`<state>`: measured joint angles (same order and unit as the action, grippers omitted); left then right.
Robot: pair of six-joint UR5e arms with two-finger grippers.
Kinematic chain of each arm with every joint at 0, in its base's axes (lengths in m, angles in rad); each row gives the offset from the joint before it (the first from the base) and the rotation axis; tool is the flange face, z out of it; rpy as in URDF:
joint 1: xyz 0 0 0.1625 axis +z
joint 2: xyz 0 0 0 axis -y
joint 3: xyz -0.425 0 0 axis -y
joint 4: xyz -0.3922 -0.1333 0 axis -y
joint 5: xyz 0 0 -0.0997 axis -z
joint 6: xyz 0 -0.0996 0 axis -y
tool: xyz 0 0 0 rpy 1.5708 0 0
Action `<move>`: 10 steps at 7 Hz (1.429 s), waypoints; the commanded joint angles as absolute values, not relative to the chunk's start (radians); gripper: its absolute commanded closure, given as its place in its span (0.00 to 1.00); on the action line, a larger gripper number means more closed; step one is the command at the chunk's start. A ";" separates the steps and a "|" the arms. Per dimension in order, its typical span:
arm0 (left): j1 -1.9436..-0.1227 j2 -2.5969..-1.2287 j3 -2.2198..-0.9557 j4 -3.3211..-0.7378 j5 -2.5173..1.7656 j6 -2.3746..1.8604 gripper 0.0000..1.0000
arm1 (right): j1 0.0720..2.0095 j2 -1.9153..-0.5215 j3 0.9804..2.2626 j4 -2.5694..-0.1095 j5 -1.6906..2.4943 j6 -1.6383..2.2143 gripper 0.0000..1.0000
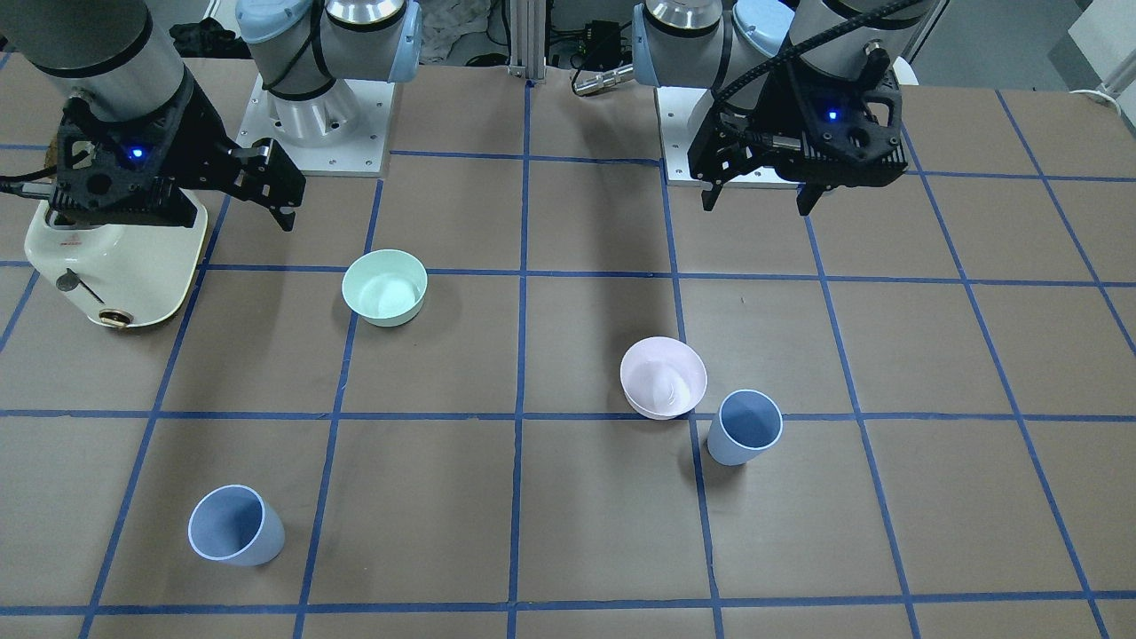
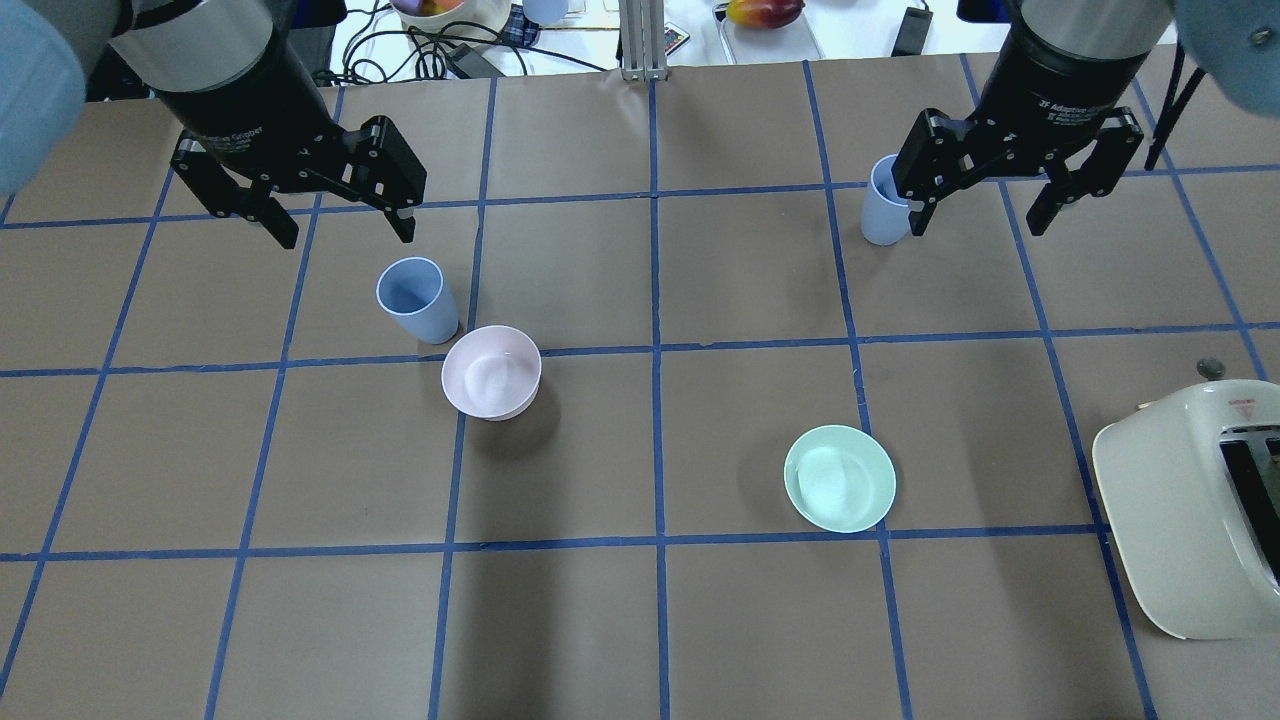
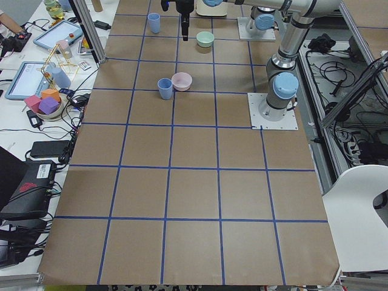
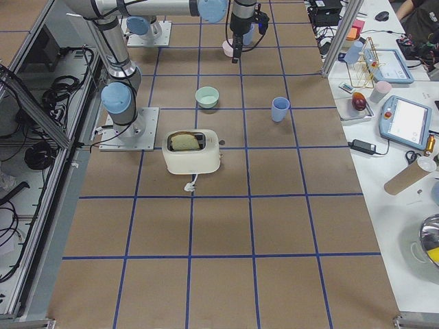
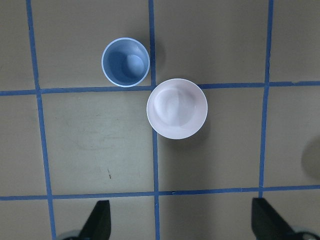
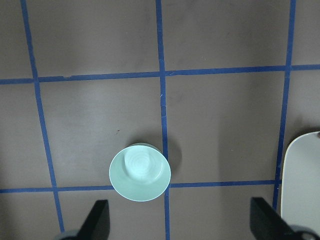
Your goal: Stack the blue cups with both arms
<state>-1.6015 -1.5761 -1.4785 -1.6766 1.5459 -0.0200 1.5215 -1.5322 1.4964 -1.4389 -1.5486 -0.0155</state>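
Two pale-blue cups stand upright and apart on the table. One blue cup stands right beside the pink bowl; it also shows in the front view and in the left wrist view. My left gripper hangs open and empty above the table, near this cup. The other blue cup stands alone on the far right side, at the near left in the front view. One finger of my right gripper partly covers it. That gripper is open, empty and raised.
A mint-green bowl sits right of centre, below the right wrist camera. A cream toaster stands at the near right edge. Cables, fruit and tablets lie beyond the table's far edge.
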 commanded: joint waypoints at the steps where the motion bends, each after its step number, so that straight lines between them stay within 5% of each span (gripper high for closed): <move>1: -1.597 -1.571 -1.476 -1.678 1.546 -0.017 0.00 | 1.513 -1.531 1.490 -1.445 -1.543 -0.028 0.00; 6: -1.586 -1.721 -1.535 -1.495 1.543 -0.005 0.00 | 1.491 -1.396 1.451 -1.633 -1.551 -0.058 0.00; 10: -1.586 -1.896 -1.727 -1.109 1.611 -0.011 0.03 | 1.401 -1.078 1.232 -1.710 -1.545 -0.137 0.00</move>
<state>-1.5862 -1.8537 -1.6609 -1.2436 1.5984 -0.0162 1.4101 -1.1797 1.2939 -1.6715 -1.5485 -0.1241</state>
